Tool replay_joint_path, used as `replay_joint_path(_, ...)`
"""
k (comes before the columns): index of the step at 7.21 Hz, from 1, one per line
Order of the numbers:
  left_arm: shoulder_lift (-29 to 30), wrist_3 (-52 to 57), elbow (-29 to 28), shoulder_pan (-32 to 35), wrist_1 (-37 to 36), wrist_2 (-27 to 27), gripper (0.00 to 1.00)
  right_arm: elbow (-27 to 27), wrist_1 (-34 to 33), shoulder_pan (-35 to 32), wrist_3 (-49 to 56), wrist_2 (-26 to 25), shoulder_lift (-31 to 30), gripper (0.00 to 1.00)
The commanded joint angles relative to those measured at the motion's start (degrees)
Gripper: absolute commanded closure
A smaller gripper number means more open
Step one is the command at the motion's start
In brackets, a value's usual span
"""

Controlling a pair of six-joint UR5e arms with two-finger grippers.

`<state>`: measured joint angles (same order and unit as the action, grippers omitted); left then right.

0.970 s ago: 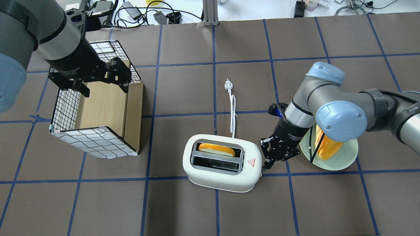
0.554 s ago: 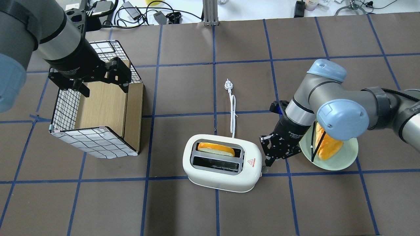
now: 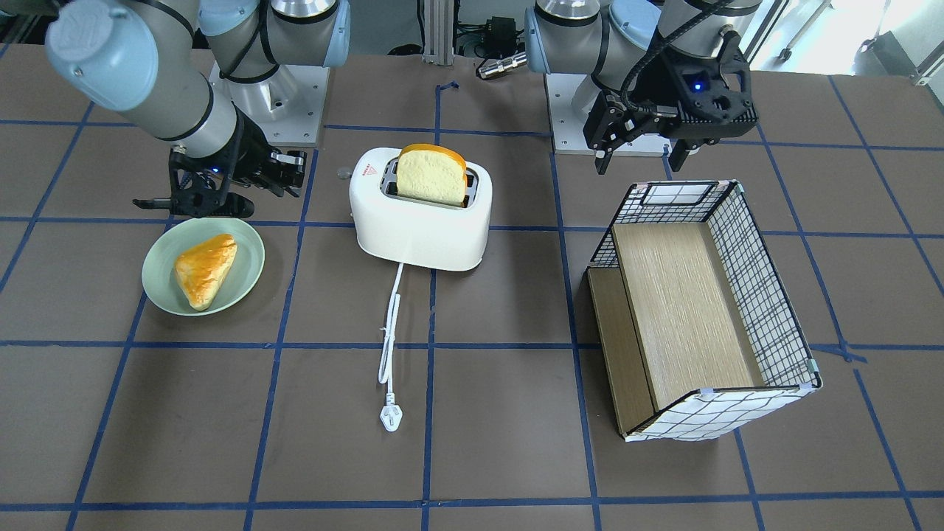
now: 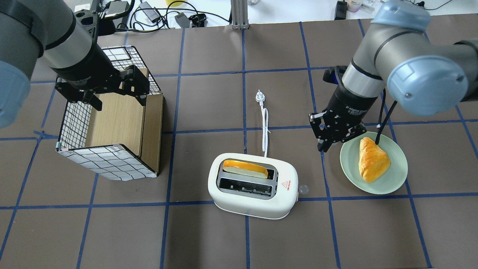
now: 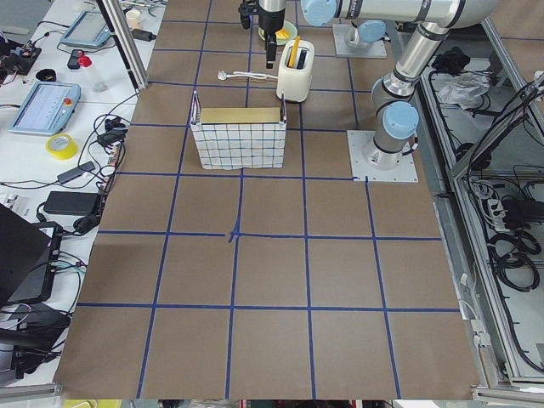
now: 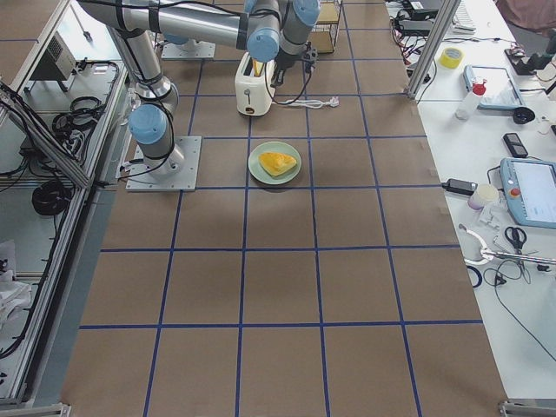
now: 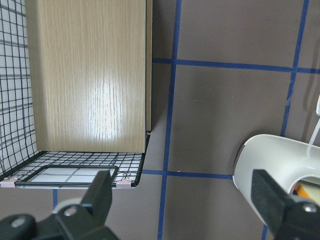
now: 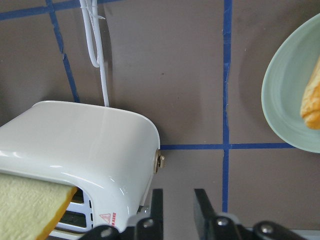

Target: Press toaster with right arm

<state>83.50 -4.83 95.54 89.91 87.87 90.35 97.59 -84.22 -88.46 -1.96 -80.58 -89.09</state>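
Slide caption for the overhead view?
Right gripper hangs near the plate, apart from the toaster holding one bread slice.

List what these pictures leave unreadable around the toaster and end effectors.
- Toaster: print beside its red triangle is too small to read in every view.
- Right end effector: base cut by the right wrist view's bottom edge.
- Left end effector: base cut by the left wrist view's bottom edge.
- Plate: mostly cut by the right wrist view's right edge.
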Motion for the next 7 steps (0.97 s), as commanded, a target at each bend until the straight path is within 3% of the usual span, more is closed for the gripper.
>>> replay_joint_path(1,0.0,0.0,0.0,0.0,-0.07,0.0,0.0,-8.44,-0.5,-0.04,0.37,-6.4,-0.21,0.0)
replay_joint_path(3,0.0,0.0,0.0,0.0,0.02,0.0,0.0,-9.7,-11.8,-0.13,6.84,-10.55,0.4,0.0)
replay_joint_path(4,0.0,0.0,0.0,0.0,0.02,0.0,0.0,-9.7,-13.5,-0.13,8.36,-12.04,0.4,0.0)
replay_joint_path(6,0.0,0.0,0.0,0.0,0.02,0.0,0.0,-10.83,-12.39,-0.39,8.99,-12.06,0.4,0.0)
replay_joint_path(7,0.0,0.0,0.0,0.0,0.02,0.0,0.0,-13.8,-8.46,-0.92,11.43,-12.32,1.54,0.0)
